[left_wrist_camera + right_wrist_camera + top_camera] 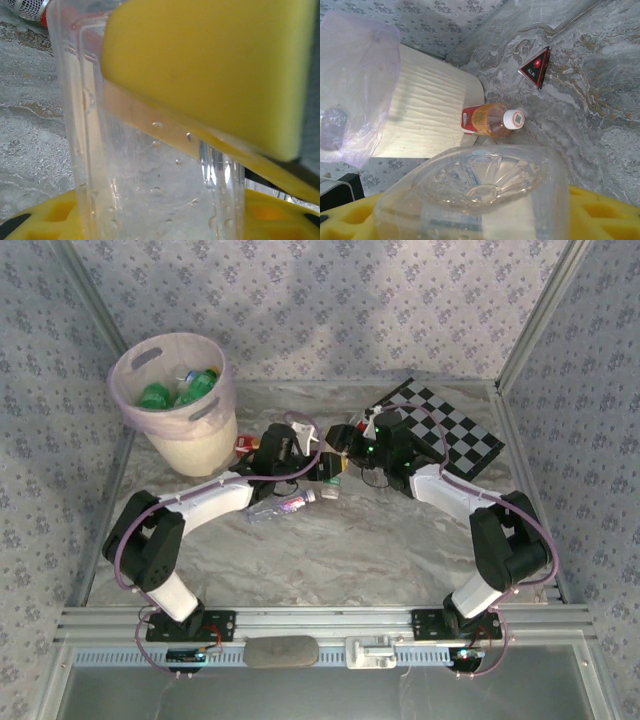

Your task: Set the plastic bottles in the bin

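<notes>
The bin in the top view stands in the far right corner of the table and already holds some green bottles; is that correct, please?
Not quite: the bin stands in the far left corner of the table, not the right, as the top external view shows. It does already hold some green bottles.

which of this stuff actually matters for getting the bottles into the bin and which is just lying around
For the job:
- bin
- green bottles already in it
- loose bottle lying flat
- red-label bottle beside the bin
- clear bottle close up in the left wrist view

Just lying about:
- chessboard
- red-and-black triangle
</notes>
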`<move>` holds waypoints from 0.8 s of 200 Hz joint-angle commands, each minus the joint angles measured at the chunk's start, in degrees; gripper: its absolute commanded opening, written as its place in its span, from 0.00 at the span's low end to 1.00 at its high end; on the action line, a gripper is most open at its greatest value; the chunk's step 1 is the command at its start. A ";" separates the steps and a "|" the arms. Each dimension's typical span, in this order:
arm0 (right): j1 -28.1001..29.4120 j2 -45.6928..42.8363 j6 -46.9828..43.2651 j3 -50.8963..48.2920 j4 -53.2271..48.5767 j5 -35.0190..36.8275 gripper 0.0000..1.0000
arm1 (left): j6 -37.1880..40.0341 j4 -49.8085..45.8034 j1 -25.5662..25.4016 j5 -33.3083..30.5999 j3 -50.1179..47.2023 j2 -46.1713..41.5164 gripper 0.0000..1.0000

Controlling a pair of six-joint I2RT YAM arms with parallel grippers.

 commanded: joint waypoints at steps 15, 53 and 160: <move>-1.91 -4.03 0.50 0.44 -0.90 -1.53 0.95 | 2.23 -1.57 2.48 -2.20 0.54 -3.34 0.46; -5.86 -7.93 -1.20 -0.88 -3.03 -0.14 0.99 | 9.22 -12.12 7.57 -4.26 4.29 -7.92 0.46; -7.41 -8.85 -12.77 -3.00 -13.87 3.47 0.99 | 35.11 -52.96 23.73 -17.28 48.37 -5.06 0.45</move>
